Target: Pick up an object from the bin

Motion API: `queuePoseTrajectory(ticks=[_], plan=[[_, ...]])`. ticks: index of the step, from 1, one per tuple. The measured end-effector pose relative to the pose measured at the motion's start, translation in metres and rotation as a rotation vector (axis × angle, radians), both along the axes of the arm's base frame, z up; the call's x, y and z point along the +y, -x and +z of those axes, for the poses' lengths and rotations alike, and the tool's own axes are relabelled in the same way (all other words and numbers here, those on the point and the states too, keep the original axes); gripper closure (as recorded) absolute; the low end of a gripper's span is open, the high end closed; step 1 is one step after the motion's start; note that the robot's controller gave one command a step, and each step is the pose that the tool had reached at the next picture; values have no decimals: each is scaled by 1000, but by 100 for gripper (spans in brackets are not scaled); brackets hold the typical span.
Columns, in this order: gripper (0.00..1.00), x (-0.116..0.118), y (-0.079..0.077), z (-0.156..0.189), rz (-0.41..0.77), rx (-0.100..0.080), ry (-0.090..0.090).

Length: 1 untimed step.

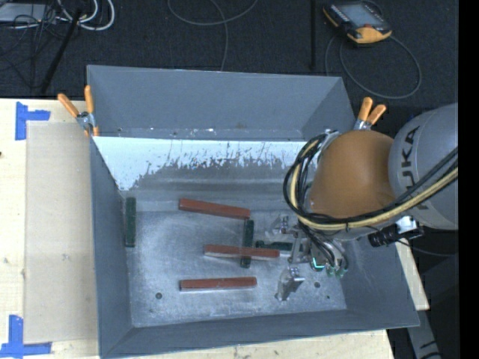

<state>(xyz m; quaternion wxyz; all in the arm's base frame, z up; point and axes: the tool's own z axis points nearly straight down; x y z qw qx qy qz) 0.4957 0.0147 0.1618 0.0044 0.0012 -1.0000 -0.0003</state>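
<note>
Middle brown bar [228, 252] lies in the grey bin [224, 118], right of centre, running left to right. Its right end stops just beside the hand [289, 283]. A short dark green stick [246, 238] crosses this bar near its middle, passing beneath it.

The hand hangs low over the floor's right part, under the arm's orange-brown cover [352, 174]. Whether it is released or clenched cannot be told, and nothing shows in its grasp.

The upper brown bar [214, 209] lies near the foot of the back wall, slightly tilted. The lower brown bar [217, 283] lies near the front wall, its right end near the hand but apart from it. A green strip [129, 221] rests along the left wall.

Bare floor lies open between that strip and the bars. On the right, the sloping wall and the front edge close the hand in.
</note>
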Motion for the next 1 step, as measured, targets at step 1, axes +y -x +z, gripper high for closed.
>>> queuePoseTrajectory(ticks=[1], plan=[[0,0,-2,3,0,-7,0]])
